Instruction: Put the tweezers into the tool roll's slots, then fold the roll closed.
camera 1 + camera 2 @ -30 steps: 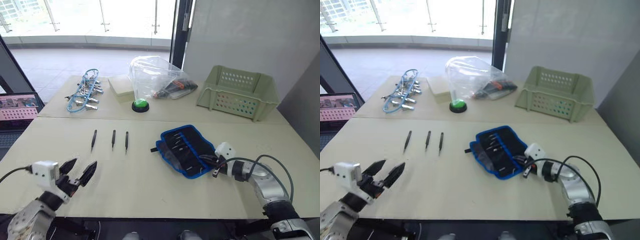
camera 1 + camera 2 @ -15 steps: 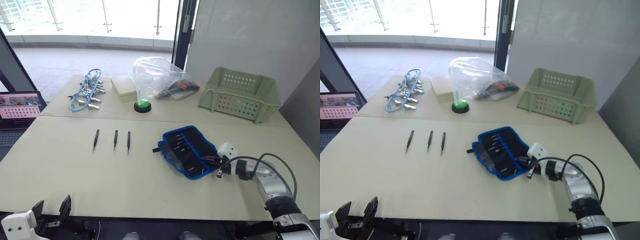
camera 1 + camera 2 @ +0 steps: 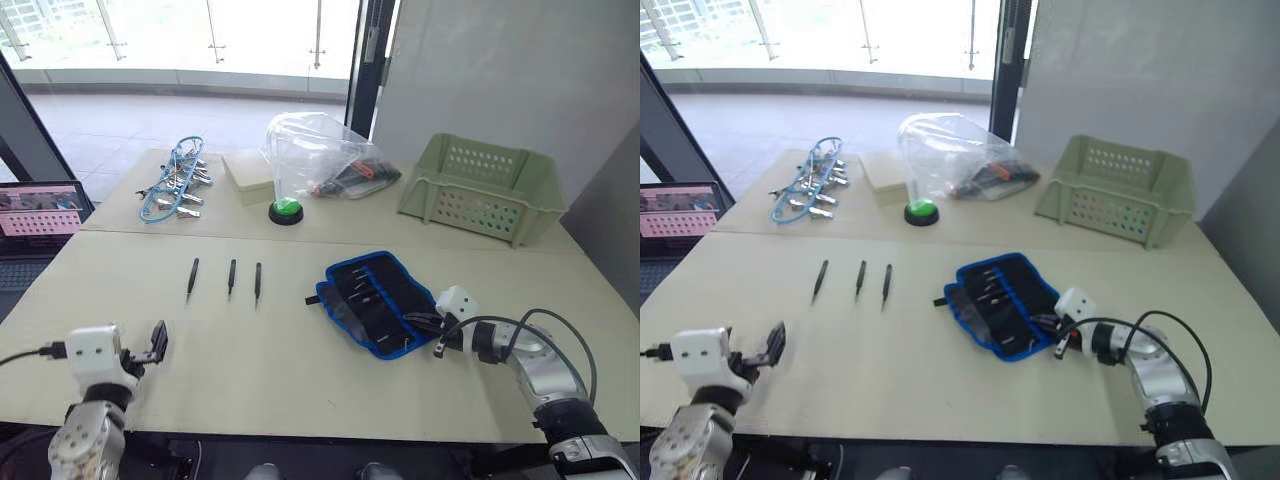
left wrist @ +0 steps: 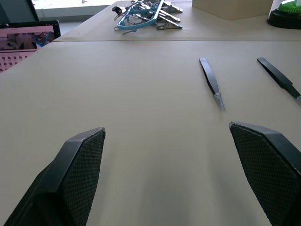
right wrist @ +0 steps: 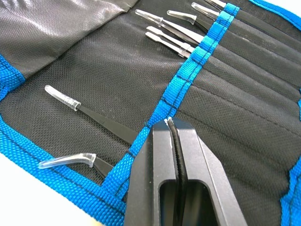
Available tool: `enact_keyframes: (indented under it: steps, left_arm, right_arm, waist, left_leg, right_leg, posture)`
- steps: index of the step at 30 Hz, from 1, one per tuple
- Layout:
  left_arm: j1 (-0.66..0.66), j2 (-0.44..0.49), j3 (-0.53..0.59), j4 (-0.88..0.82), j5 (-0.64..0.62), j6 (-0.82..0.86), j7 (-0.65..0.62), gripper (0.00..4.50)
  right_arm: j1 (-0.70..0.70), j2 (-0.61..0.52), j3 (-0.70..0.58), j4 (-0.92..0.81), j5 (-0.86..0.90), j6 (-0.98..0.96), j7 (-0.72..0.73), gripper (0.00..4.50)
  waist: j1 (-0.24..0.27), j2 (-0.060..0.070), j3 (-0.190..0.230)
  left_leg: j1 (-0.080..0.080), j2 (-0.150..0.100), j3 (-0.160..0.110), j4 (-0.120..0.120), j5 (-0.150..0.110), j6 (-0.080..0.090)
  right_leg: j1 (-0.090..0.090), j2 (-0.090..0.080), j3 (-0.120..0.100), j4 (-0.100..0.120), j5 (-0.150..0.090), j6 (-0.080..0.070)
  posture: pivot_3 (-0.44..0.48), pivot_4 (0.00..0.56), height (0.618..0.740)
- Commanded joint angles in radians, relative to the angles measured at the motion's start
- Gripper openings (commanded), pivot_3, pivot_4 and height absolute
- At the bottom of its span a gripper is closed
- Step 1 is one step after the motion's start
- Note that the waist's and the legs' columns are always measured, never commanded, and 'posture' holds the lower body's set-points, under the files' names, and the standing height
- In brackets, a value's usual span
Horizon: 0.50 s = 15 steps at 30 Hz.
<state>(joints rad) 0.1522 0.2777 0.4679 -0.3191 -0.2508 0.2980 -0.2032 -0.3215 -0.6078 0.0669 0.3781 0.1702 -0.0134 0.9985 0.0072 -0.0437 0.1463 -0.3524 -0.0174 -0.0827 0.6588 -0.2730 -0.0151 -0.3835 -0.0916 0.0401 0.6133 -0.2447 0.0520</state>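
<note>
Three loose tweezers [image 3: 229, 278] lie left of centre on the table [image 3: 300, 380]. The tool roll [image 3: 375, 300] lies open right of centre, the right gripper [image 5: 170, 125] closed on its blue band. The left gripper [image 4: 164, 141], spread wide and empty, hovers at the near left edge.

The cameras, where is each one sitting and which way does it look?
Left eye and right eye views: on the head, looking forward and down over the long beige table; both arms show, left hand and right hand.
Left wrist view: on the left wrist, looking along its open black fingers at slim black pointed tweezers.
Right wrist view: on the right wrist, looking along its shut fingers at the black fabric tool roll with blue edging.
Shared: head and right wrist views both show the roll.
</note>
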Motion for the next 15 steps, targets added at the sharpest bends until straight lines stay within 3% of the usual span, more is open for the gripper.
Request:
enact_keyframes:
  steps: [1,6,14,15]
  left_arm:
    - [-0.108,0.027,-0.039,0.059,0.017,0.064,0.038,4.48]
    - [-0.272,0.031,-0.089,0.243,0.019,0.067,0.034,4.48]
    - [-0.396,0.002,-0.111,0.364,0.014,0.109,0.104,4.48]
    - [-0.411,-0.002,-0.117,0.374,0.011,0.121,0.106,4.21]
  right_arm:
    - [0.07,-0.002,0.053,0.001,-0.048,0.073,0.003,0.0]
    - [0.098,-0.001,0.035,-0.036,-0.046,0.104,-0.042,0.0]
    - [0.134,-0.001,0.024,-0.093,-0.038,0.141,-0.074,0.0]
    - [0.136,0.0,0.022,-0.096,-0.038,0.144,-0.079,0.0]
  waist:
    - [-0.003,0.0,-0.001]
    - [-0.004,0.0,-0.001]
    - [0.0,0.0,-0.001]
    - [0.002,0.0,-0.001]
  left_leg:
    - [0.0,0.0,0.0,0.0,0.0,0.0]
    - [0.0,0.0,0.0,-0.001,0.0,0.0]
    - [-0.001,-0.001,0.0,-0.001,-0.001,0.0]
    - [-0.001,-0.001,0.0,-0.001,-0.001,0.0]
  right_leg:
    - [0.0,0.0,0.0,0.0,0.0,0.0]
    - [-0.002,0.0,0.0,0.0,0.0,0.0]
    - [-0.002,-0.001,0.0,0.0,0.0,0.0]
    - [-0.002,-0.001,0.0,0.0,0.0,0.0]
  posture:
    - [0.0,0.15,0.74]
    - [0.0,0.15,0.74]
    - [0.0,0.15,0.74]
    - [0.0,0.15,0.74]
